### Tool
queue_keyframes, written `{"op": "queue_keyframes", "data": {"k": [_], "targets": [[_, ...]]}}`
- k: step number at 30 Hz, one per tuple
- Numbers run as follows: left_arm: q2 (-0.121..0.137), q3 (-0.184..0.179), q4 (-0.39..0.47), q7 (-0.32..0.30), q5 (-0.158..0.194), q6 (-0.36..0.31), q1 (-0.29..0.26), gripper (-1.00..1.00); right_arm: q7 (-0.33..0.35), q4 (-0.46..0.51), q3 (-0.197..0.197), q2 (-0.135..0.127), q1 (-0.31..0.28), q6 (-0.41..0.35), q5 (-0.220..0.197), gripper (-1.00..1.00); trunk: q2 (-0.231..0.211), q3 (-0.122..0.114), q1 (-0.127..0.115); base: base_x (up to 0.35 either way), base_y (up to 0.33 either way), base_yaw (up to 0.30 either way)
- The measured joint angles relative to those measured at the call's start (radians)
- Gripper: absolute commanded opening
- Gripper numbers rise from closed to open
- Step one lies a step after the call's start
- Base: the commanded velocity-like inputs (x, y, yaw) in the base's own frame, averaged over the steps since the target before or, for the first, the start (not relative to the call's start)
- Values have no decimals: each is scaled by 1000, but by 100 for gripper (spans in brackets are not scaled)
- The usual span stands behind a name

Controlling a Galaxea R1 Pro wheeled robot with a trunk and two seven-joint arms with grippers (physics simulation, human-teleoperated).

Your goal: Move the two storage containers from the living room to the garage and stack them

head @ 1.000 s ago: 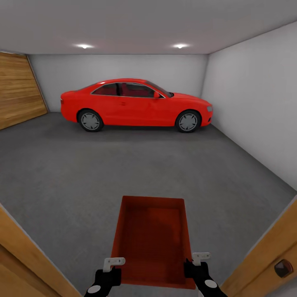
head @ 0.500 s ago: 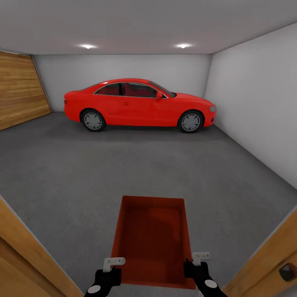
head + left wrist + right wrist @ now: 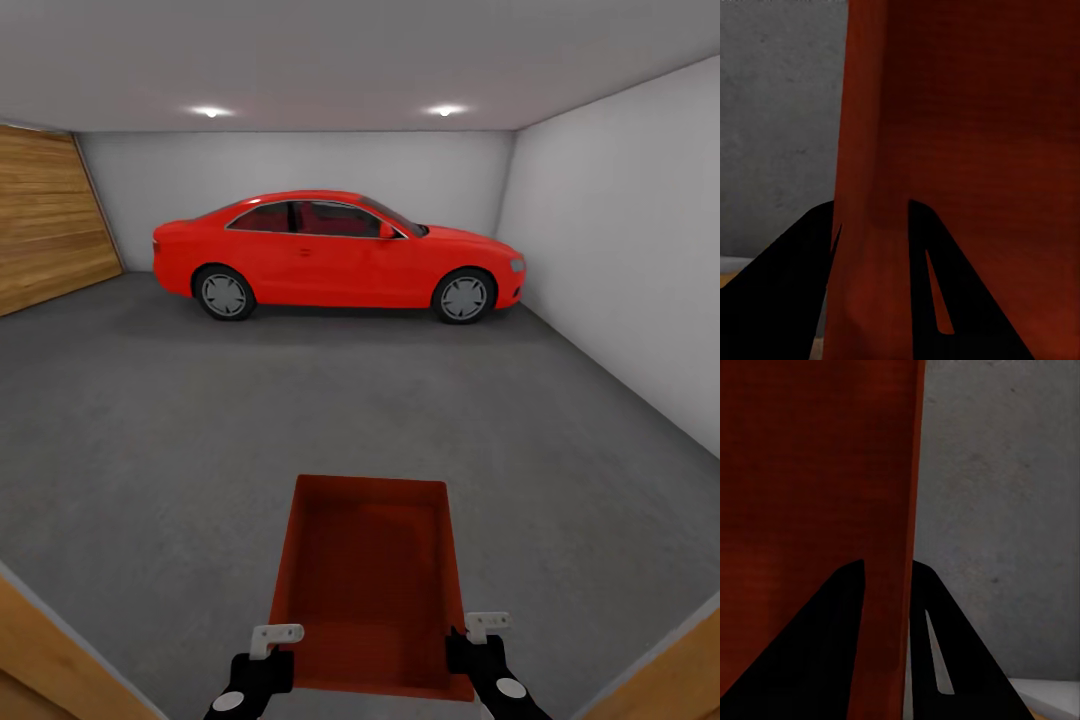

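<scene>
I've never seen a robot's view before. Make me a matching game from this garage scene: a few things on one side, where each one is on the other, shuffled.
Things:
1. storage container
2. red car
3. wooden panelling
4. left claw

Places:
A. along the far white wall
B. on the room's left side
C. gripping the bin's near left wall
D. held out front over the grey floor

Pairs: 1-D, 2-A, 3-B, 4-C

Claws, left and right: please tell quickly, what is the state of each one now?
Left claw: closed on one side wall of the storage container.
Right claw: closed on the opposite side wall of the same container.
</scene>
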State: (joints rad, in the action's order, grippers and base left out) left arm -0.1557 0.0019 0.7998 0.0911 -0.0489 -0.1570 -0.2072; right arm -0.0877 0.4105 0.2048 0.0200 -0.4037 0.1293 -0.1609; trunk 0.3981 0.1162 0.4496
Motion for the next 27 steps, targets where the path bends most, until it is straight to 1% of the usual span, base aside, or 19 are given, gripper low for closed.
{"op": "queue_keyframes", "data": {"k": [3, 10, 23, 27], "targets": [[0, 0, 0, 1, 0, 0, 0, -100, 0, 0, 0, 0, 0, 0, 0, -100, 0, 0, 0, 111, 21, 0], [-1, 1, 0, 1, -1, 0, 0, -100, 0, 0, 0, 0, 0, 0, 0, -100, 0, 0, 0, 249, 37, 0], [1, -1, 0, 0, 2, 0, 0, -100, 0, 0, 0, 0, 0, 0, 0, -100, 0, 0, 0, 19, 1, 0], [1, -2, 0, 1, 1, 0, 0, -100, 0, 0, 0, 0, 0, 0, 0, -100, 0, 0, 0, 158, -23, 0]]}}
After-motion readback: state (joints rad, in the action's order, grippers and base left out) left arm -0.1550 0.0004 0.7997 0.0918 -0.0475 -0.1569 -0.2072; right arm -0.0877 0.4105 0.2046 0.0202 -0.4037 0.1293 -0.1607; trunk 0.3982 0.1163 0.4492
